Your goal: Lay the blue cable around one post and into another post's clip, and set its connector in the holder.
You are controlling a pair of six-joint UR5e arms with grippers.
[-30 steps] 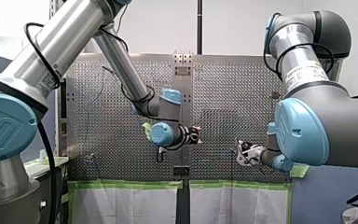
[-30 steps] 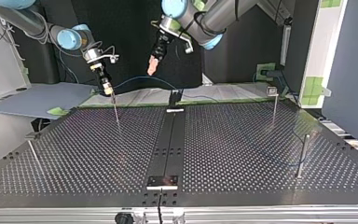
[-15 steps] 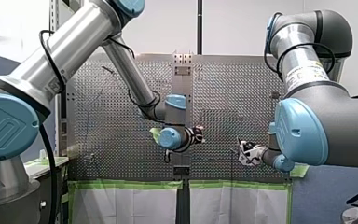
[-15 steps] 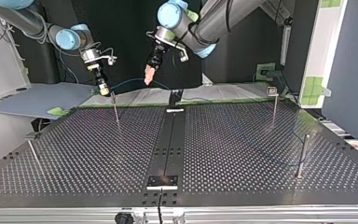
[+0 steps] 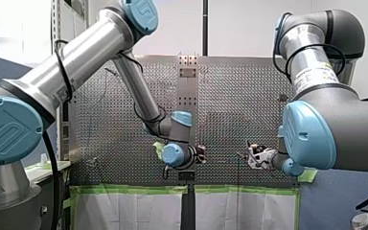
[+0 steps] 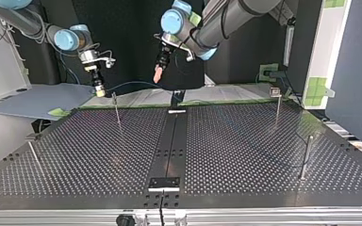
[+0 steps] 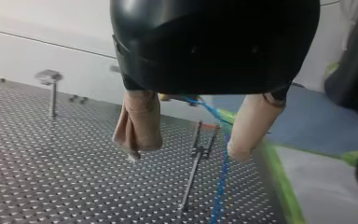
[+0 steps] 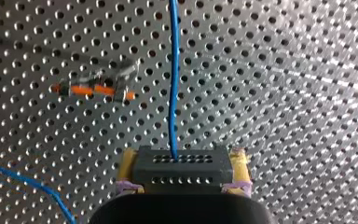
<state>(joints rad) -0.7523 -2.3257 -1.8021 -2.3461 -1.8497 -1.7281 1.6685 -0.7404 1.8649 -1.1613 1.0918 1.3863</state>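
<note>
Blue thin cable (image 8: pixel 174 70) leaves black perforated connector block (image 8: pixel 182 169), which our right gripper (image 8: pixel 182 161) clamps between yellow pads (image 8: pixel 240 165), in front of perforated metal panel (image 8: pixel 284 93). Our left gripper (image 7: pixel 189 140), beige pads (image 7: pixel 140 123), hangs with jaws apart, empty; beyond it we see cable running down just beside thin forked metal post (image 7: pixel 191 175).
</note>
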